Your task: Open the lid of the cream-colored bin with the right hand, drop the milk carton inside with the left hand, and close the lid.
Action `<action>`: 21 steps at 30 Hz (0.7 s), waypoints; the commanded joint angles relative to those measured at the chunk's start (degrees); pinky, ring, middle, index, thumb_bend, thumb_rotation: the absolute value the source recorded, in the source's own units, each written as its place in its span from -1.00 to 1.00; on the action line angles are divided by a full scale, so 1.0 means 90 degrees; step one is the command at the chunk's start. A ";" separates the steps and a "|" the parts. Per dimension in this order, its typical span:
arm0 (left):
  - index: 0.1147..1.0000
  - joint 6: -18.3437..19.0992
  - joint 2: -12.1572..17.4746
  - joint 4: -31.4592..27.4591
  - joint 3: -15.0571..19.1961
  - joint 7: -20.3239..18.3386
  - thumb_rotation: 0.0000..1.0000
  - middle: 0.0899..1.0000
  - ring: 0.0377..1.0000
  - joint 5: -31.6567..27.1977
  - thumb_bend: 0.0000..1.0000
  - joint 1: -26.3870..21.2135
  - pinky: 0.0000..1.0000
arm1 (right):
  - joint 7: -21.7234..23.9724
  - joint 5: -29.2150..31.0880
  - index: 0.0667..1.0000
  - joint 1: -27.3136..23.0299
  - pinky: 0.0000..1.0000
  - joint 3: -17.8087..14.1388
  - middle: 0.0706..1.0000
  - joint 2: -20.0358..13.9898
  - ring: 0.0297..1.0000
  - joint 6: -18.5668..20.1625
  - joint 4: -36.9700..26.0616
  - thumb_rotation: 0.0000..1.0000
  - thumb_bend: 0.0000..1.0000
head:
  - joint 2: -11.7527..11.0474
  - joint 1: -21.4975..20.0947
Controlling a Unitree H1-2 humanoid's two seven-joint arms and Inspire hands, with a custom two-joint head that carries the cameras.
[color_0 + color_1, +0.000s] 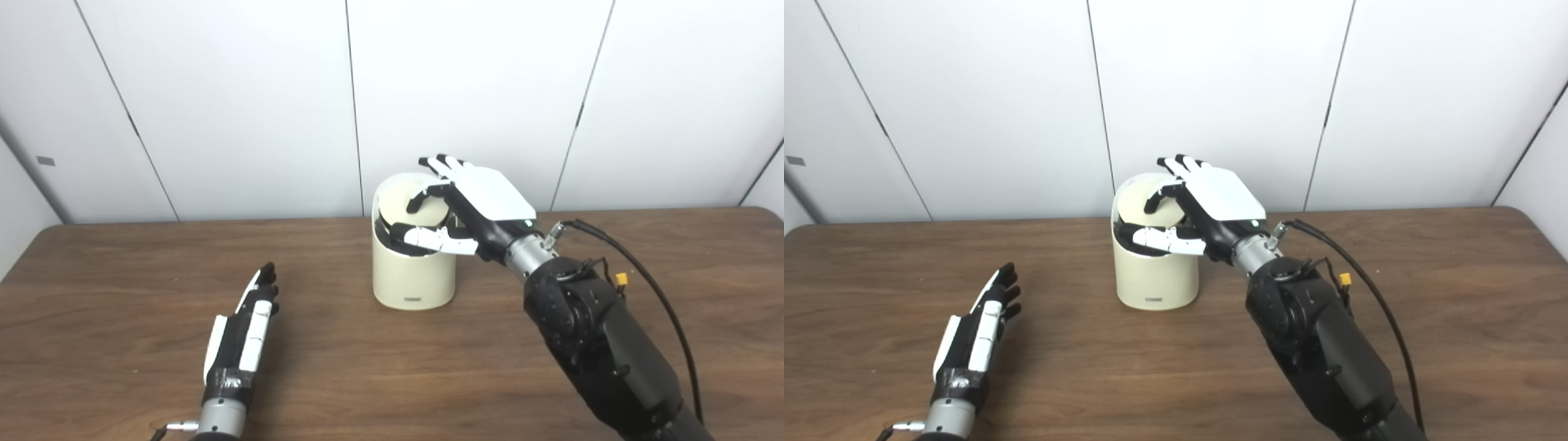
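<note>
Right robot hand (474,211) is working at the top of the cream-colored bin (414,275). Its thumb is lying along the bin's front rim while its fingers (429,193) are curling over the lid (409,205). The lid is showing tilted, with a dark gap at the near rim, so it is reading as partly swung open. Whether the hand is truly clamped on the lid or only pressing it, I cannot tell.

Left robot hand (980,331) is resting flat on the worktop (392,380), well to the left of the bin, fingers straight and close together, holding nothing.

Step in hand, as judged: either opening the lid or closing it; the pictures alone are not settling which.

Milk carton: not appearing anywhere on the worktop. It may be lying inside the bin already, but the interior is hidden by the lid and the right hand.

If the carton is inside, the next move is calling for letting the lid swing level and lifting the hand clear without tipping the bin.
</note>
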 commanded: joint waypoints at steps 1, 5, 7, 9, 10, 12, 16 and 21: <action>1.00 -0.0173 -0.0074 -0.0219 0.0076 0.0046 1.00 0.93 0.90 -0.0162 0.33 -0.0119 0.84 | 0.0058 -0.0121 0.32 -0.0117 1.00 0.0035 0.92 -0.0048 1.00 -0.0188 -0.0037 1.00 0.10 | 0.0008 -0.0003; 1.00 -0.0133 -0.0166 -0.0278 0.0122 0.0037 1.00 0.92 0.92 -0.0281 0.34 -0.0101 0.88 | 0.0037 -0.0307 0.30 -0.0019 1.00 0.0107 0.91 -0.0083 1.00 -0.0250 -0.0018 1.00 0.13 | 0.0010 0.0004; 1.00 -0.0159 -0.0167 -0.0276 0.0119 0.0022 1.00 0.93 0.92 -0.0280 0.34 -0.0093 0.88 | 0.0010 -0.0449 0.28 0.0038 1.00 0.0112 0.91 -0.0082 1.00 -0.0279 -0.0010 1.00 0.12 | 0.0017 -0.0004; 1.00 -0.0170 -0.0178 -0.0269 0.0129 0.0011 1.00 0.94 0.93 -0.0321 0.34 -0.0098 0.88 | -0.0008 -0.0620 0.26 0.0091 1.00 0.0112 0.91 -0.0079 1.00 -0.0308 -0.0011 1.00 0.12 | 0.0017 -0.0004; 1.00 -0.0147 -0.0183 -0.0278 0.0137 0.0010 1.00 0.94 0.93 -0.0336 0.34 -0.0102 0.89 | -0.0030 -0.0726 0.26 0.0114 1.00 0.0125 0.90 -0.0085 1.00 -0.0334 -0.0004 1.00 0.13 | 0.0021 0.0009; 1.00 -0.0109 -0.0181 -0.0303 0.0141 -0.0003 1.00 0.94 0.93 -0.0360 0.33 -0.0105 0.91 | -0.0040 -0.0866 0.26 0.0157 1.00 0.0134 0.90 -0.0084 1.00 -0.0355 0.0002 1.00 0.13 | 0.0029 0.0016; 1.00 -0.0115 -0.0164 -0.0317 0.0145 -0.0027 1.00 0.95 0.94 -0.0359 0.32 -0.0094 0.91 | -0.0046 -0.1066 0.25 0.0245 1.00 0.0139 0.90 -0.0071 1.00 -0.0403 0.0011 1.00 0.13 | 0.0033 0.0013; 1.00 -0.0137 -0.0146 -0.0319 0.0158 -0.0041 1.00 0.95 0.95 -0.0364 0.30 -0.0103 0.94 | 0.0073 -0.1495 0.25 0.0320 1.00 0.0174 0.90 -0.0027 1.00 -0.0336 -0.0002 1.00 0.15 | 0.0066 0.0017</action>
